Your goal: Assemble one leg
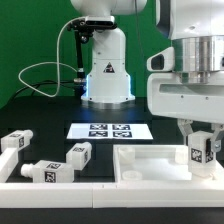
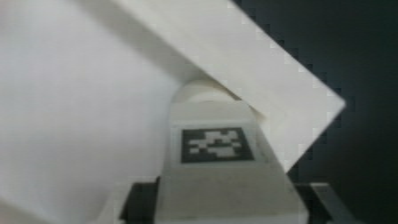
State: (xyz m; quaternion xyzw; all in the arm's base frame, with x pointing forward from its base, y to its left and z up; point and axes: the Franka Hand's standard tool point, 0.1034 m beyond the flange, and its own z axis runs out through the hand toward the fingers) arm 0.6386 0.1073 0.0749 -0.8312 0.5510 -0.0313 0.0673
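My gripper (image 1: 201, 146) hangs low at the exterior view's right, just over the large white tray-shaped part (image 1: 150, 163). Between my two fingers I pinch one leg (image 1: 199, 149), a small white block with a black-and-white tag on the face that looks toward the camera. The fingers are pressed against its two sides, so the jaws are closed on it and not spread. The leg stands upright in my grasp, and its lower end is down inside the tray, near the raised rim on the side of the exterior view's right. I cannot tell if the lower end touches the tray floor or stays a little above it.

In the wrist view the same leg (image 2: 217, 140) sits directly under my gripper (image 2: 222, 196), with its tag turned to the camera, and my dark fingertips (image 2: 146, 200) show on both sides of it. Beyond the leg I see a white surface of the tray (image 2: 89, 100) with a slanted edge, and then the dark table.

Well apart from my gripper, toward the exterior view's left, three more legs lie on the black table: one far leg (image 1: 14, 142), one middle leg (image 1: 79, 152) and one front leg (image 1: 47, 171) that lies on its side. The marker board (image 1: 109, 130) lies flat on the table behind the tray, between my gripper and the arm's white base (image 1: 106, 72)
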